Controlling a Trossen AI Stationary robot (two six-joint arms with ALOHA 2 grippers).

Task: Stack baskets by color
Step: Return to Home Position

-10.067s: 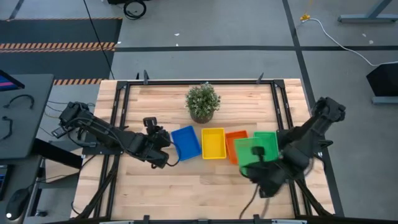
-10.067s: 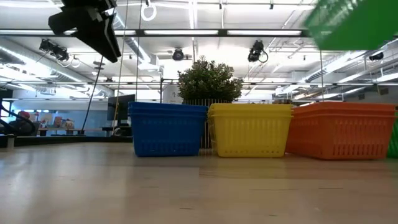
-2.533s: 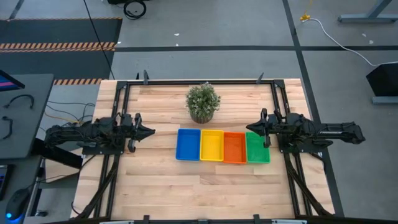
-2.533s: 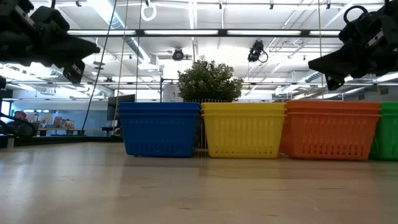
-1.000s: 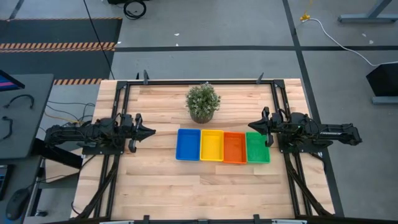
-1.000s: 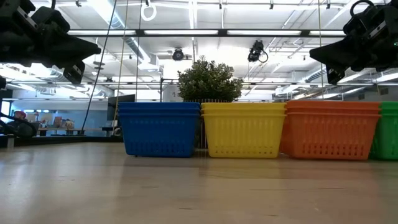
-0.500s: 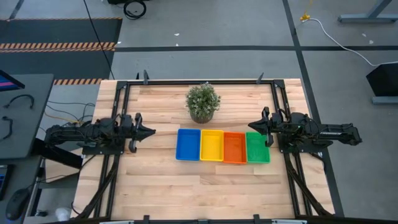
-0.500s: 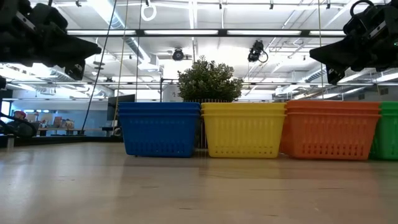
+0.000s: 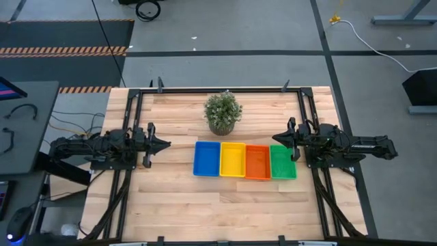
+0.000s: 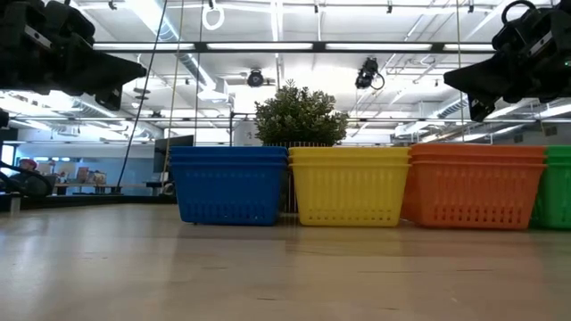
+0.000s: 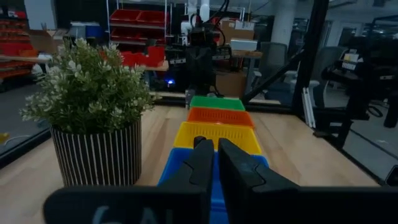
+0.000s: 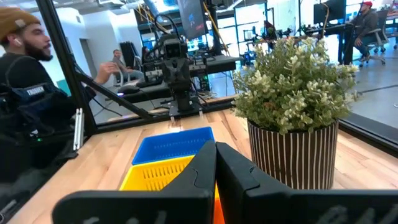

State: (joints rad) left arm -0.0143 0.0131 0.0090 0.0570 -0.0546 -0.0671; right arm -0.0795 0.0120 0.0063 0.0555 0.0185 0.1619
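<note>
Blue baskets [image 9: 206, 158], yellow baskets [image 9: 232, 159], orange baskets [image 9: 257, 162] and green baskets [image 9: 283, 162] sit stacked, touching in one row across the table [image 9: 205, 205], potted plant [image 9: 222, 113] just beyond; left end effector [image 9: 164, 144] and right end effector [image 9: 276, 140], both pressed together, hang off the row's two ends, bare wood toward the near edge.

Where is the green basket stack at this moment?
In the high view, the green baskets sit at the row's right end, directly beside the orange baskets and near the right gripper.
</note>
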